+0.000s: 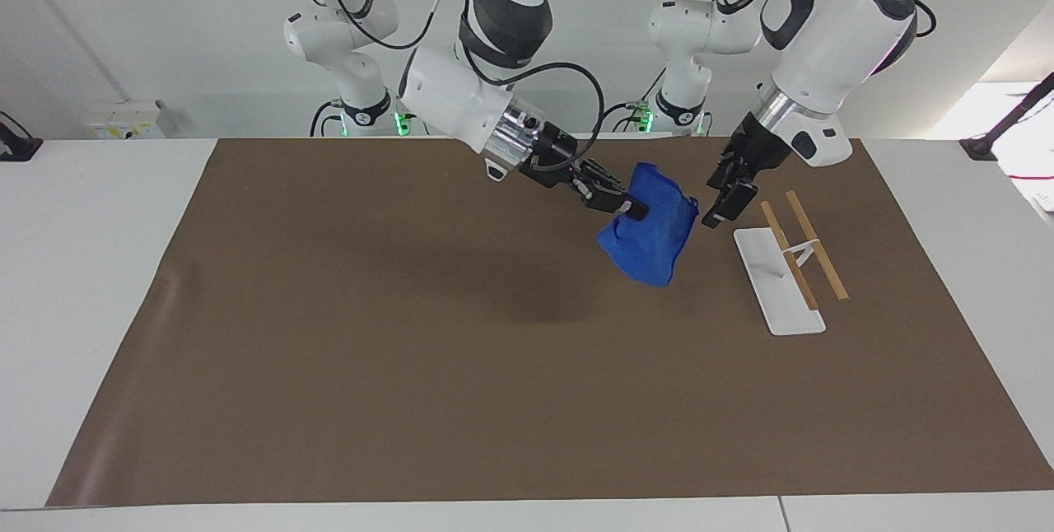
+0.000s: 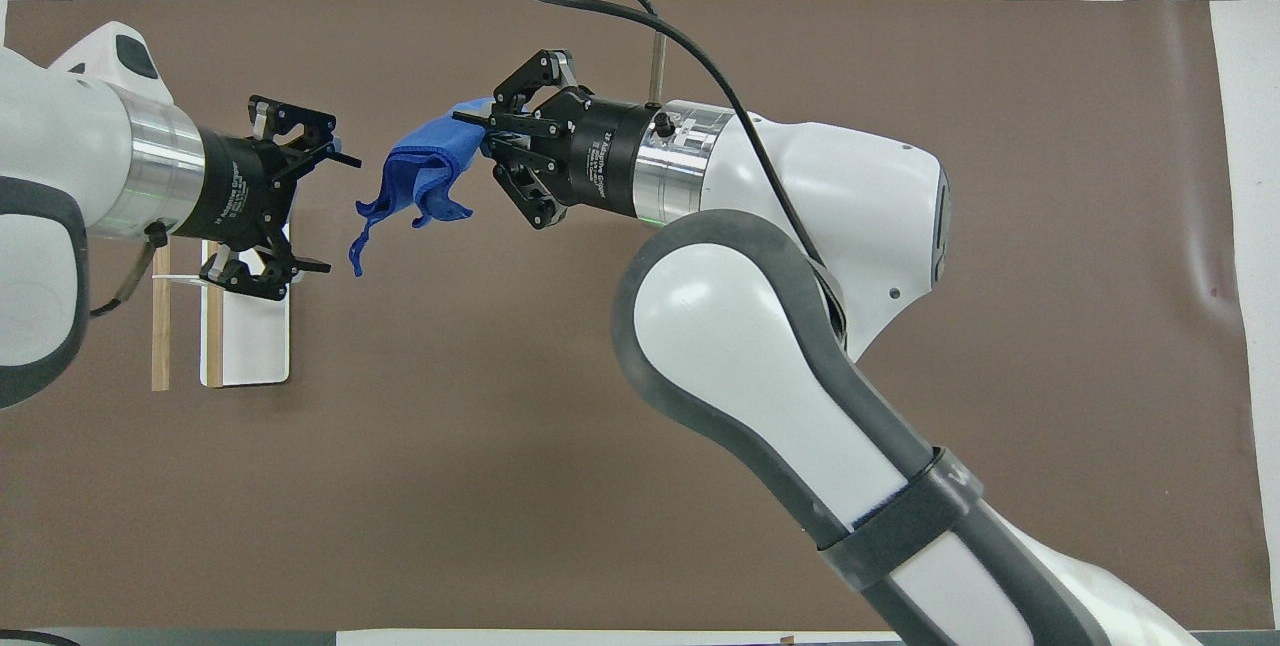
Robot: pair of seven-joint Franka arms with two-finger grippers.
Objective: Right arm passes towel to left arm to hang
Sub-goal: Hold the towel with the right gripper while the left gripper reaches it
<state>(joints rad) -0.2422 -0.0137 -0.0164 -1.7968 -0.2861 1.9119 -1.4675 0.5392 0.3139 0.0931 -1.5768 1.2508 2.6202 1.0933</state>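
My right gripper [image 1: 623, 207] is shut on the blue towel [image 1: 652, 235] and holds it in the air over the brown mat. The towel hangs bunched from the fingers, and it shows in the overhead view [image 2: 415, 178] beside the right gripper [image 2: 478, 131]. My left gripper [image 1: 714, 201] is open and empty. It points at the towel from the left arm's end, a small gap from the cloth's edge. In the overhead view the left gripper [image 2: 330, 214] has its fingers spread wide, over the edge of the rack.
A towel rack stands on the mat toward the left arm's end: a white base plate [image 1: 782, 293] with two wooden rods [image 1: 815, 248] on a thin white stand. The brown mat [image 1: 412, 351] covers most of the white table.
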